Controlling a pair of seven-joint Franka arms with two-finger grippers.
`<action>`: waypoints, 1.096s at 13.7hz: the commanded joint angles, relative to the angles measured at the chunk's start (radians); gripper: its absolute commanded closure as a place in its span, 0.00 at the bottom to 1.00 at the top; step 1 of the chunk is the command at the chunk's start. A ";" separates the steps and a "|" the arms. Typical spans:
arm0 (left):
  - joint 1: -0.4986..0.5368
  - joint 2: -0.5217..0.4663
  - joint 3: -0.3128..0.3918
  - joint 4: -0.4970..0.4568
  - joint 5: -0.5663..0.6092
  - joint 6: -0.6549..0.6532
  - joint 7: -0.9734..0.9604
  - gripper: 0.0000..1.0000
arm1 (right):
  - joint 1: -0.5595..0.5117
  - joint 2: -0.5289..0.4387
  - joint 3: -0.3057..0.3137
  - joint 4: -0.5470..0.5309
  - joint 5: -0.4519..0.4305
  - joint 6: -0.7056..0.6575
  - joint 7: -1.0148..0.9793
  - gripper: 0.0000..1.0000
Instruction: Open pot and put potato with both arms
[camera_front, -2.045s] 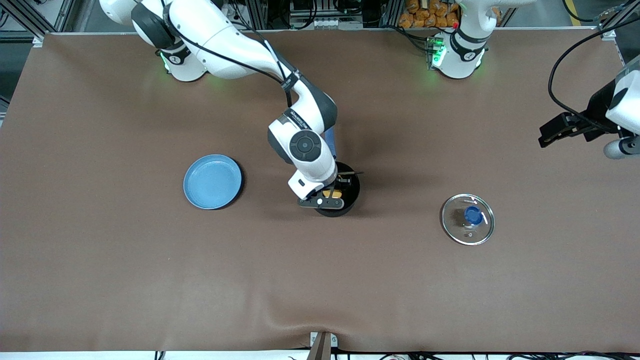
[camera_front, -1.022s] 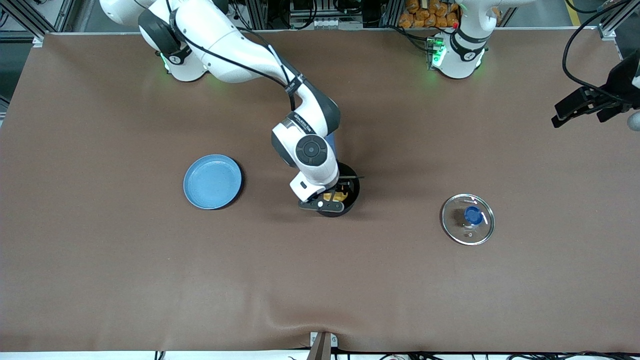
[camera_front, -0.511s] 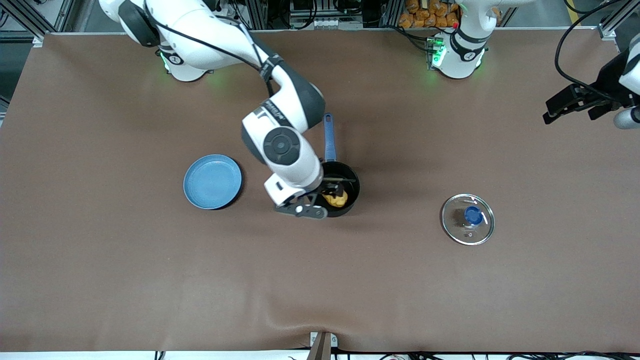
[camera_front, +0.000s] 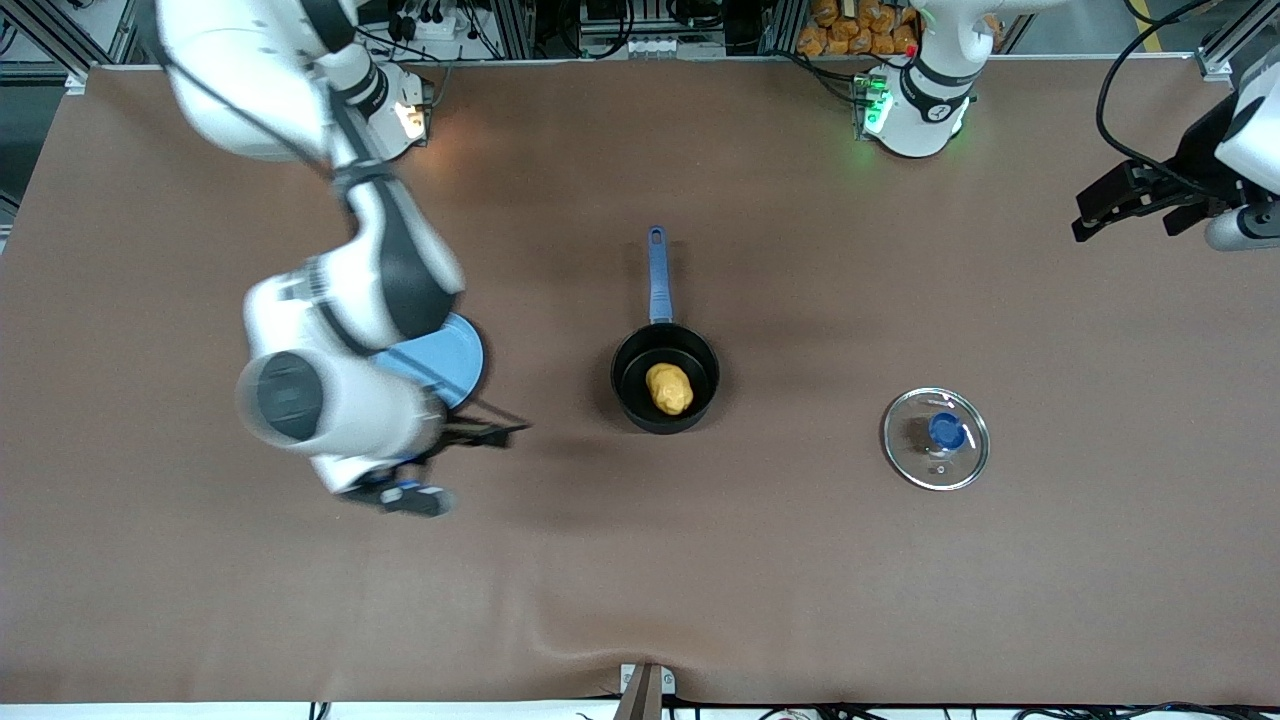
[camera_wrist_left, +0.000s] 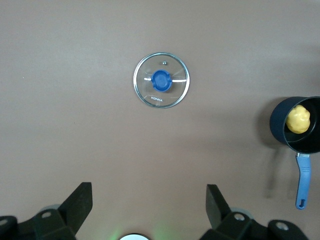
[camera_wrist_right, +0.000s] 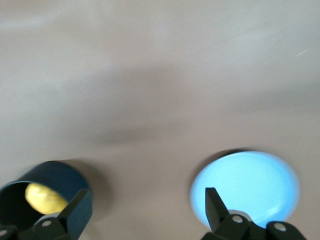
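Note:
The black pot with its blue handle stands open mid-table, and the yellow-orange potato lies inside it. The glass lid with a blue knob lies flat on the table toward the left arm's end. My right gripper is open and empty, up over the table beside the blue plate. Its wrist view shows the pot and potato. My left gripper is open and empty, raised at the left arm's end. Its wrist view shows the lid, pot and potato.
A flat blue plate lies toward the right arm's end, partly hidden under the right arm; it also shows in the right wrist view. Brown cloth covers the whole table.
My right gripper has opened, left the potato in the pot, and swung up and away toward the blue plate. The pot handle now shows. The left arm has barely moved.

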 joint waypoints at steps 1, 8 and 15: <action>0.008 -0.010 -0.003 -0.009 -0.014 -0.011 0.036 0.00 | -0.152 -0.057 0.068 -0.009 0.014 -0.073 -0.124 0.00; 0.005 -0.001 -0.007 0.008 -0.001 -0.011 0.039 0.00 | -0.210 -0.326 0.081 -0.072 -0.183 -0.189 -0.155 0.00; 0.002 -0.001 -0.007 0.008 -0.001 -0.011 0.033 0.00 | -0.263 -0.822 0.079 -0.647 -0.191 -0.087 -0.155 0.00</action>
